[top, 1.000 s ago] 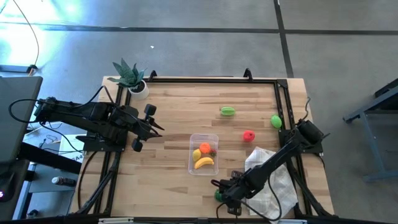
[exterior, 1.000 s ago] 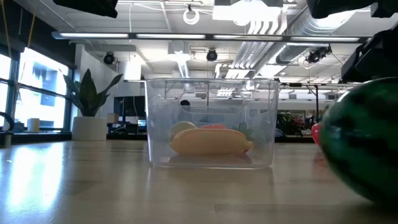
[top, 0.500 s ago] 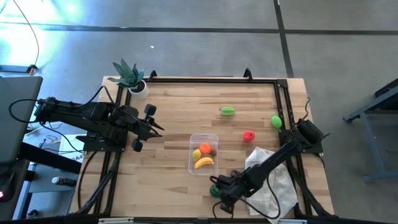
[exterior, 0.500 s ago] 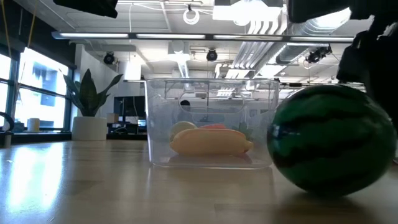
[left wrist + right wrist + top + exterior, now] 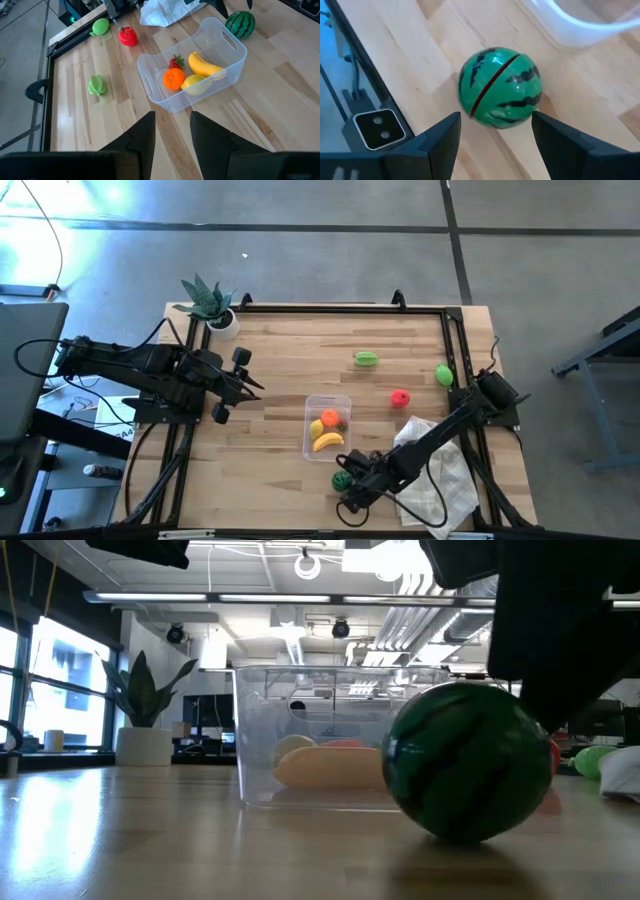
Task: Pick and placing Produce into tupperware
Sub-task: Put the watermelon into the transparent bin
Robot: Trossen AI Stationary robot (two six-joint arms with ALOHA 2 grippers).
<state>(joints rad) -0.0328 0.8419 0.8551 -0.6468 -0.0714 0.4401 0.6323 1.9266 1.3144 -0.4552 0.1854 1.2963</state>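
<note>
Right hand (image 5: 349, 489): you are reaching it low over the bench (image 5: 270, 370) at the near edge; its fingers (image 5: 440, 142) are standing spread apart, gripping nothing.
Watermelon (image 5: 343, 478): it is sitting on the bench just ahead of your right hand, in front of the gap between the fingers, not clamped. In the low view the watermelon (image 5: 468, 761) is resting on the wood in front of the tub's right corner. I cannot tell whether a fingertip is touching it.
Tub (image 5: 328, 402): it is standing upright just beyond the watermelon from your right hand, near but apart from it.
In the tub: a banana (image 5: 204, 64), a lemon (image 5: 196, 84), an orange (image 5: 174, 79) and a strawberry (image 5: 175, 62) are lying together on its floor.
Left hand (image 5: 252, 384): you are holding it above the bench well to the tub's left, fingers (image 5: 141, 137) parted and empty, pointing toward the tub.
Red piece (image 5: 400, 397): it is lying on the bench beyond the tub from your left hand, well clear of both hands.
Green piece (image 5: 366, 359): it is lying farther back, apart from the red one.
Round green piece (image 5: 444, 375): it is lying by the right rail, beside your right arm.
Cloth (image 5: 445, 470): it is lying crumpled under your right arm, behind the right hand.
Plant (image 5: 209, 302): it is standing at the far left corner, behind your left hand.
</note>
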